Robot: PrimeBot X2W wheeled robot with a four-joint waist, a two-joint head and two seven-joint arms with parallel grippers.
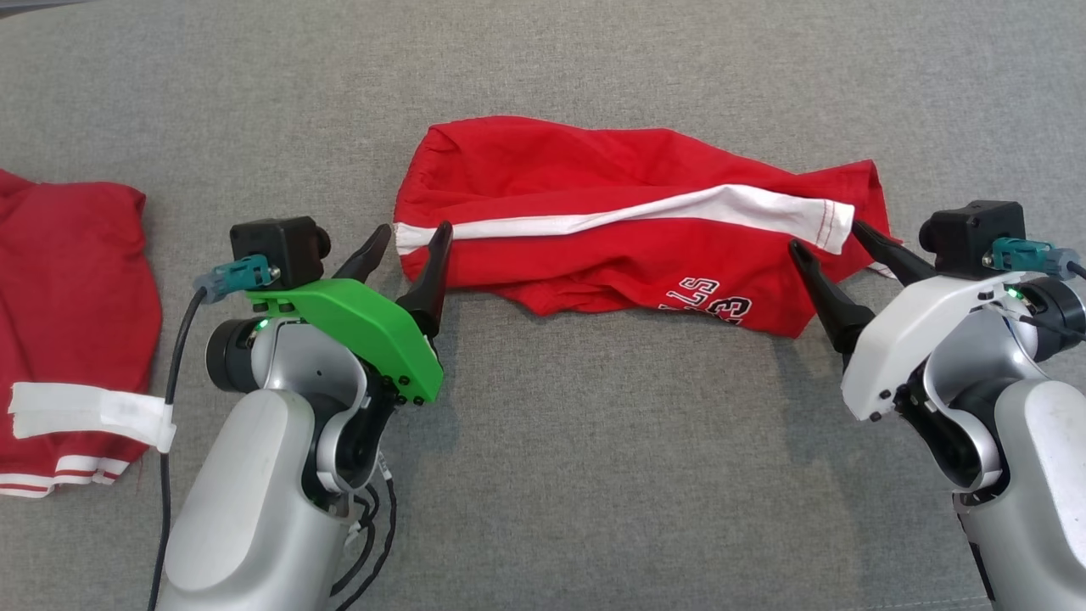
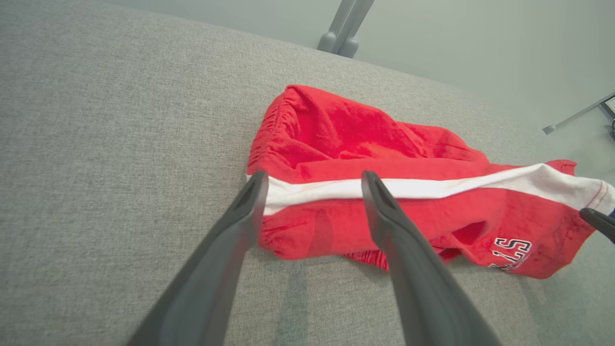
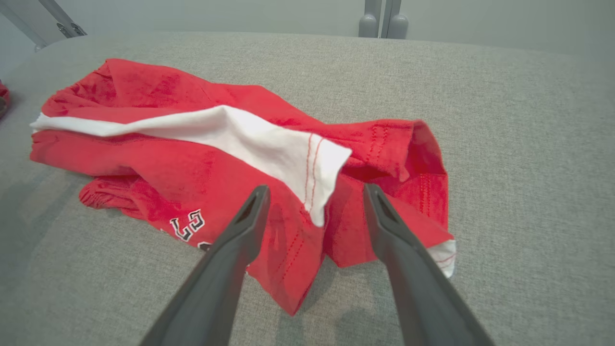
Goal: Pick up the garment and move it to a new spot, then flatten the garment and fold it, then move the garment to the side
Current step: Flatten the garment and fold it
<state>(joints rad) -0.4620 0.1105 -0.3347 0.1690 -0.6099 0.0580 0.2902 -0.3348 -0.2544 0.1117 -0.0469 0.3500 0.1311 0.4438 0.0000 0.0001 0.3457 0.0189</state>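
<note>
- Garment (image 1: 628, 229): red shorts with a white side stripe (image 1: 594, 222), lying crumpled across the middle of the grey padded surface (image 1: 594, 475). The waistband end points toward the robot's left and the leg hems toward its right. A rumpled layer is tucked under the near edge.
- Left gripper (image 1: 414, 231): jaws wide apart and holding nothing, with the tips at the waistband end where the stripe begins.
- Right gripper (image 1: 825, 235): jaws likewise wide and empty, with the tips on either side of the loose white hem flap (image 3: 312, 163).
- Stage (judged): flattening is not yet done, since the cloth is twisted rather than spread.
- Risk 1: a pinch that catches only the top ply, or the white flap alone, would lift 1 layer and drag the tucked part into a tighter bunch.
- Risk 2: uneven pulls by the 2 arms would skew the garment rather than spread it.
- Second red garment (image 1: 68, 297): at the far left, well apart from the first. A sideways move that way could overlap it.
</note>
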